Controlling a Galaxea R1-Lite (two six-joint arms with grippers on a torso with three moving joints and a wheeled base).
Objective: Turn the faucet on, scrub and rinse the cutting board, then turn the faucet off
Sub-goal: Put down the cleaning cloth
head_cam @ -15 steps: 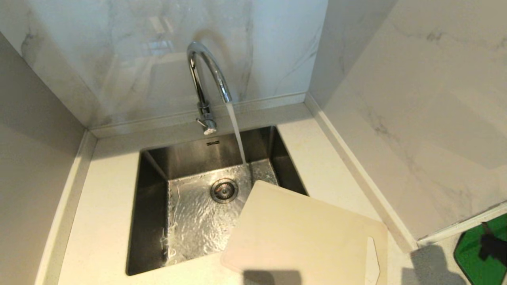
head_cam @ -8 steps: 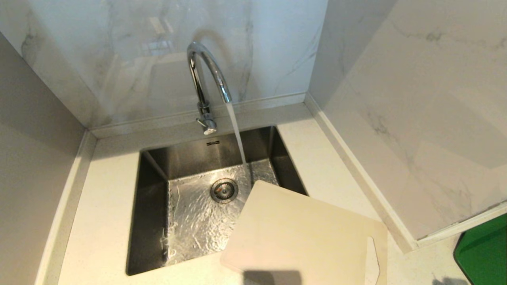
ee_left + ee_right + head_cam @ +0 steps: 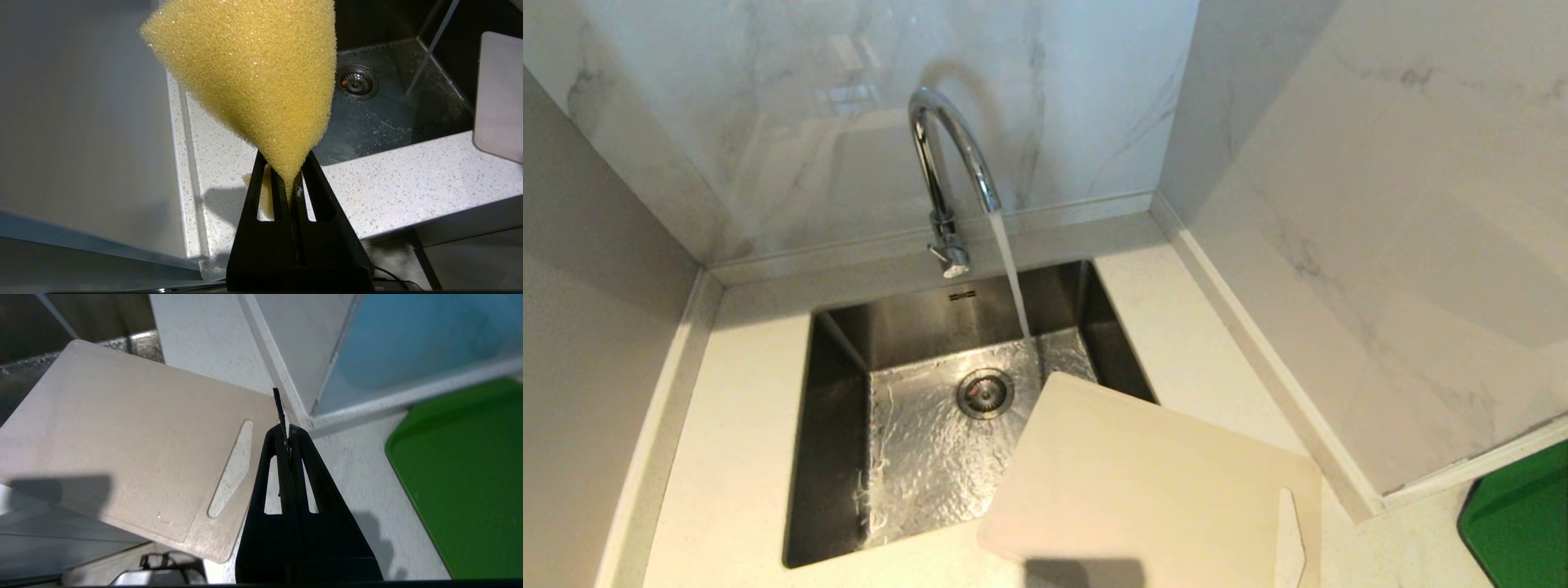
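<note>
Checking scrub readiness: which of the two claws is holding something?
The left claw, pinching the porous yellow sponge; the right claw is shut on nothing.

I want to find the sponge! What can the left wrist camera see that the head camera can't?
Only the left wrist view shows the yellow sponge, pinched in the shut left tool. Only the head view shows the faucet and the green mat. Both show the sink, its drain, running water, the speckled counter and the cutting board.
</note>
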